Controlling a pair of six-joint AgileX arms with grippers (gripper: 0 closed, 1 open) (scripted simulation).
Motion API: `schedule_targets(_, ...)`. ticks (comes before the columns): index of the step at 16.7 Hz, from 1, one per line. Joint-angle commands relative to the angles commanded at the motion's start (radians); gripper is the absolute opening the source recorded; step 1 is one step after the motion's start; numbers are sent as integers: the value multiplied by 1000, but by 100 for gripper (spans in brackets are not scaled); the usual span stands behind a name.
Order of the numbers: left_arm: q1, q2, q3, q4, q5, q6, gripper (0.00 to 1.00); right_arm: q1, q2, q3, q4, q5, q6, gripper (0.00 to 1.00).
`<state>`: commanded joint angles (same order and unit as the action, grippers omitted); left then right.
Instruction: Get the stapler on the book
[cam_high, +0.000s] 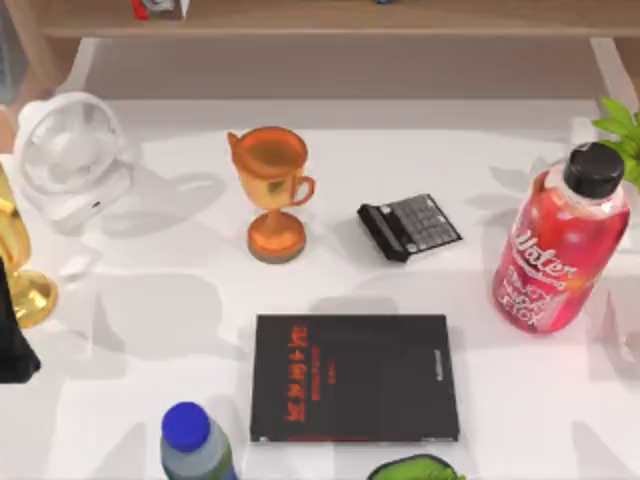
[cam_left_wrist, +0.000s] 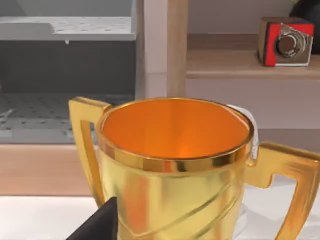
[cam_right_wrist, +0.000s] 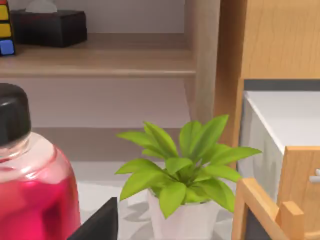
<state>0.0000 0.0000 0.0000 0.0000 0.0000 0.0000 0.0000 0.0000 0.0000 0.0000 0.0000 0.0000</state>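
The small black calculator with a grey gridded top face (cam_high: 410, 227) lies flat on the white worktop (cam_high: 150, 330), right of centre and toward the far edge. Its long axis runs roughly left to right, tilted so the right end sits a little nearer the far edge; the plain black band is at its left end and the gridded part points right. It is well apart from the large flat black book with red lettering (cam_high: 354, 378), which lies at the front edge near the middle, long sides parallel to that edge, red lettering toward its left side and a thin white line of text near its right side. The calculator is not on the book.

Just left of the calculator stands an orange trophy cup (cam_high: 271, 190). A red bottle with a black cap (cam_high: 560, 240) stands near the right edge, a white desk fan (cam_high: 70, 155) at the far left corner, a gold trophy cup (cam_left_wrist: 175, 165) at the left edge, a blue-capped bottle (cam_high: 193, 440) at the front edge left of the book, and a green potted plant (cam_right_wrist: 182, 172) near the far right corner.

Whether the jaws of the left or the right arm are open or closed cannot be told
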Motion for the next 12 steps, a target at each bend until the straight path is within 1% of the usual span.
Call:
schedule_targets(3,0,0,0,0,0,0,100,1,9,9,-8,-1,-3,100)
schedule_targets(6,0,0,0,0,0,0,100,2,96,95,-80,-14,-26,100)
schedule_targets(9,0,0,0,0,0,0,100,-13,272,269,-209,-40,-67,100)
schedule_targets(12,0,0,0,0,0,0,100,-51,515,511,-369,-67,-117,100)
